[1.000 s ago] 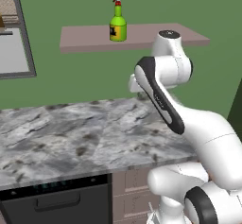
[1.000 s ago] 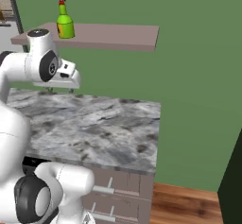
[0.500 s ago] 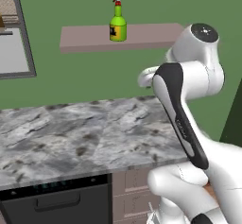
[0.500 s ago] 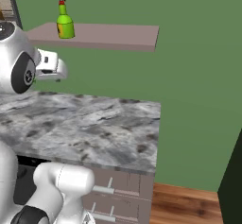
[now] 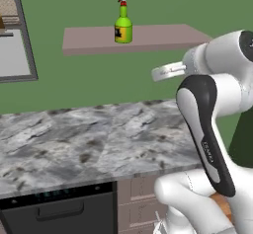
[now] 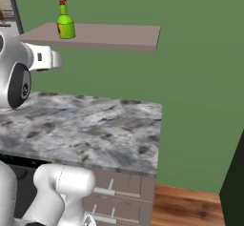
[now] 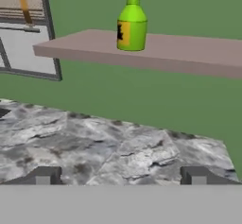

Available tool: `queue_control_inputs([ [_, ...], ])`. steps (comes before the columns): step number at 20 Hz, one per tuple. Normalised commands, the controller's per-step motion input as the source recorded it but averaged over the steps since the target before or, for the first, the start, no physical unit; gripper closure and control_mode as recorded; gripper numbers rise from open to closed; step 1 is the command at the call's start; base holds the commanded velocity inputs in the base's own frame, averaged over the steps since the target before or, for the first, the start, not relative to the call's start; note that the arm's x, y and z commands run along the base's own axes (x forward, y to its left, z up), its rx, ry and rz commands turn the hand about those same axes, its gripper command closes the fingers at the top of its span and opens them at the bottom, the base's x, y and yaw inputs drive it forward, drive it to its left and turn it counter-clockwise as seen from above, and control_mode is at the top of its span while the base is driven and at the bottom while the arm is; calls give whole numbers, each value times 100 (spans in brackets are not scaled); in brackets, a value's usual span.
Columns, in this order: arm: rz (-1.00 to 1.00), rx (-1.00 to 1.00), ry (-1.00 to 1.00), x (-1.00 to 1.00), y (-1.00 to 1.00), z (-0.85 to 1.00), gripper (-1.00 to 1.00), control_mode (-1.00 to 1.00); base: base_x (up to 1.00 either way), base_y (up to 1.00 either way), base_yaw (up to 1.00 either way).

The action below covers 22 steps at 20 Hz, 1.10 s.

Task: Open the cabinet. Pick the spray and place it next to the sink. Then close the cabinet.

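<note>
Listing contents at the reach-for-bottle stage, judged from the layout.

Item one: spray (image 5: 122, 20), green bottle, yellow-and-black label, white trigger head with red tip. Standing upright near the left end of a brown wall shelf (image 5: 163, 34), well above the grey marble counter (image 5: 89, 144). Untouched, nothing around it. Seen also in the right base view (image 6: 65, 21) and, trigger head cut off by the top edge, in the hand view (image 7: 131, 27).

Item two: gripper (image 7: 120, 176). Fingers spread wide, holding nothing; two dark fingertips (image 7: 43, 176) rising at the bottom of the hand view, over the counter and well short of the shelf. Bottle sits roughly between the tips but high in that view.

Item three: window-like frame (image 5: 17, 40) on the green wall, left of the shelf. Sink and cabinet: not locatable from these views.

Handling notes, offered as judgement only:
- Raise the hand to label height before advancing, so the fingers clear the front edge of the shelf.
- Keep the bottle centred between the tips; a slight offset would likely knock over so narrow a bottle.
- Close on the wide lower body, not the thin neck or trigger.
- Lift straight up before withdrawing, avoiding a drag across the shelf.
</note>
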Motion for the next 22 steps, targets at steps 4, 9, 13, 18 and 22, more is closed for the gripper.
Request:
queue_control_inputs([
  [4, -2, 8, -2, -13, 0, 56, -100, -100, 0, 0, 0],
  [9, -16, 15, 0, 0, 0, 32, -100, -100, 0, 0, 0],
  [13, -18, 9, 0, 0, 1, 22, -100, -100, 0, 0, 0],
  [18, -7, 11, -2, 0, 5, 28, -100, -100, 0, 0, 0],
  [22, 0, 0, 0, 4, 5, 11, -100, -100, 0, 0, 0],
])
